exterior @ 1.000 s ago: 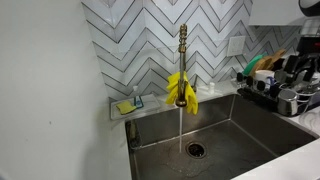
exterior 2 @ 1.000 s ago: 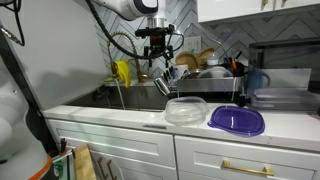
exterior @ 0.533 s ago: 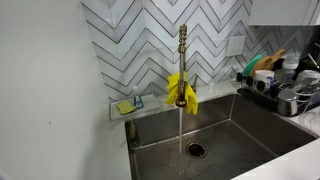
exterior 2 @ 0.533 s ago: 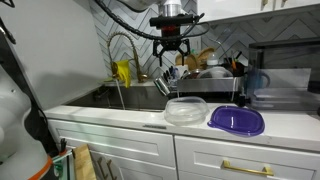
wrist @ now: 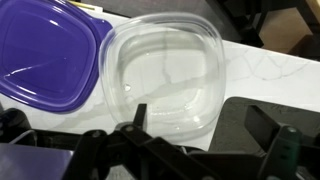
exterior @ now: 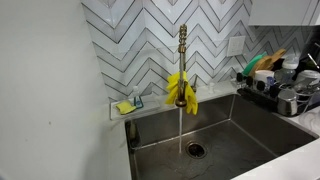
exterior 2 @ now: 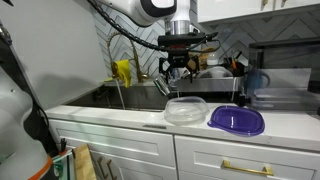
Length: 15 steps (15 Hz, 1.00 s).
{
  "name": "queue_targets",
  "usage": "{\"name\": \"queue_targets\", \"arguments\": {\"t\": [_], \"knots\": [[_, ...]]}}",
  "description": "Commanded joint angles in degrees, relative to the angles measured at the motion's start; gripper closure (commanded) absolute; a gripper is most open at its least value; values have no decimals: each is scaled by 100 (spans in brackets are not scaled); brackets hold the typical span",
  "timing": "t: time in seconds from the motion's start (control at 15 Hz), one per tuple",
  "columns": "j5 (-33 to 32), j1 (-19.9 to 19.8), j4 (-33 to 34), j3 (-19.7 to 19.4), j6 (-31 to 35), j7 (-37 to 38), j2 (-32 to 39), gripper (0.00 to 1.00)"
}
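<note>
My gripper (exterior 2: 178,70) hangs open in the air over the counter, just above a clear plastic container (exterior 2: 186,110). In the wrist view the container (wrist: 165,72) lies right below and ahead of the gripper (wrist: 200,125), with nothing between the two dark fingers (wrist: 138,117). A purple lid (wrist: 45,55) lies flat on the white counter, touching the container's side; it also shows in an exterior view (exterior 2: 237,120). The gripper does not touch either of them.
Water runs from the faucet (exterior: 182,55) into the steel sink (exterior: 230,125); yellow rubber gloves hang on the faucet. A loaded dish rack (exterior 2: 215,75) stands behind the container. A sponge (exterior: 125,107) sits at the sink's back corner.
The arm has swung from above the sink towards the counter and now stands over the clear container. The jaws have stayed open.
</note>
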Motion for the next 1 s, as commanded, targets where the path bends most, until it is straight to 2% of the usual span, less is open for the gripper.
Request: {"name": "queue_targets", "arguments": {"t": [0.0,0.07,0.27,0.67,0.93], "knots": [[0,-5,-16,-5,1,3,1,0],[0,-4,-15,-5,1,7,-3,0],[-12,-145,-93,-137,661,274,254,0],[514,-411,-186,-289,1685,576,771,0],[891,-511,-208,-221,2095,635,1083,0]]}}
